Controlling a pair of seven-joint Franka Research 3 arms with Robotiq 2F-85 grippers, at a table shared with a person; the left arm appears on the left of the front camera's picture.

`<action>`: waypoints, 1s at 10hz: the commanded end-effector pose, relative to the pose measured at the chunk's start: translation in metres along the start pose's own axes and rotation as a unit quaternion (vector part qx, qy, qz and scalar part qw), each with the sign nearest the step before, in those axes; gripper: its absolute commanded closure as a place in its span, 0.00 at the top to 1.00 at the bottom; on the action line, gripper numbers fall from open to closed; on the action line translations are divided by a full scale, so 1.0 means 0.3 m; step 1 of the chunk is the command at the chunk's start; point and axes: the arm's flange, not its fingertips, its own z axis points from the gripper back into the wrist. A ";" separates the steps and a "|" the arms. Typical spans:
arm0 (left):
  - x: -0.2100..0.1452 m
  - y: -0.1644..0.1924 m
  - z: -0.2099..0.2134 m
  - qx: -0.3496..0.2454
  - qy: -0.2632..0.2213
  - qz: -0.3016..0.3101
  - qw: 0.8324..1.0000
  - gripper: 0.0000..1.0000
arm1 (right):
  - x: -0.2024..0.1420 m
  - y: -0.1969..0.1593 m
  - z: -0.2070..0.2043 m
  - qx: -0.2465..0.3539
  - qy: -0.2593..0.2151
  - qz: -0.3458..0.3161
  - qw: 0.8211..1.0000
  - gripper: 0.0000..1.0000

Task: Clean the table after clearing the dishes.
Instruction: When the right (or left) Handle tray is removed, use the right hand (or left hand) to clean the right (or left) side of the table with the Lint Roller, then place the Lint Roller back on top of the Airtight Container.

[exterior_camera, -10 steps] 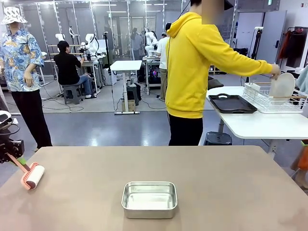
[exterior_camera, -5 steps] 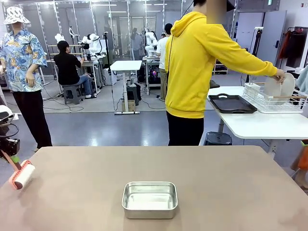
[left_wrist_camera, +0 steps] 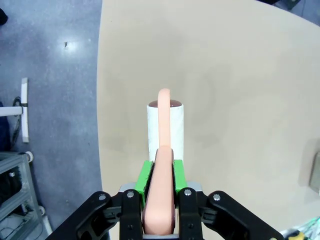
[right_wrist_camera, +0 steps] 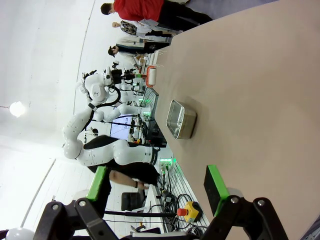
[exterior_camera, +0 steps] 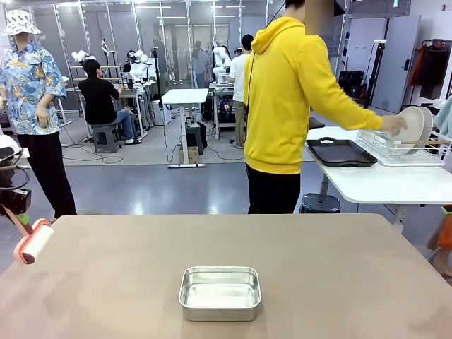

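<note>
now the left claw [left_wrist_camera: 160,200] grips a cylindrical pink-handled lint roller [left_wrist_camera: 165,125].

I see the roller [exterior_camera: 34,241] at the frame's left edge over the table [exterior_camera: 339,275], a pan [exterior_camera: 219,292] bottom centre, and a person [exterior_camera: 289,106] touching plates [exterior_camera: 413,127] upper right.

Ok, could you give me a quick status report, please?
Left gripper shut on pink-handled white lint roller, at taupe table's left edge. Right gripper open. Steel pan mid-table.
</note>
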 end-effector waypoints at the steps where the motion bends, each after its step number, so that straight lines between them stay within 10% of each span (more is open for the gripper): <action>1: 0.006 0.023 -0.031 -0.003 0.008 -0.001 1.000 0.22 | -0.016 0.014 -0.015 -0.002 0.002 -0.002 1.000 0.96; 9: 0.000 0.014 -0.040 -0.003 0.011 0.004 1.000 0.22 | -0.016 0.014 -0.015 -0.002 0.002 -0.002 1.000 0.96; 10: 0.018 -0.077 0.024 0.003 -0.009 -0.075 0.997 0.22 | -0.016 0.014 -0.015 -0.002 0.002 -0.002 1.000 0.96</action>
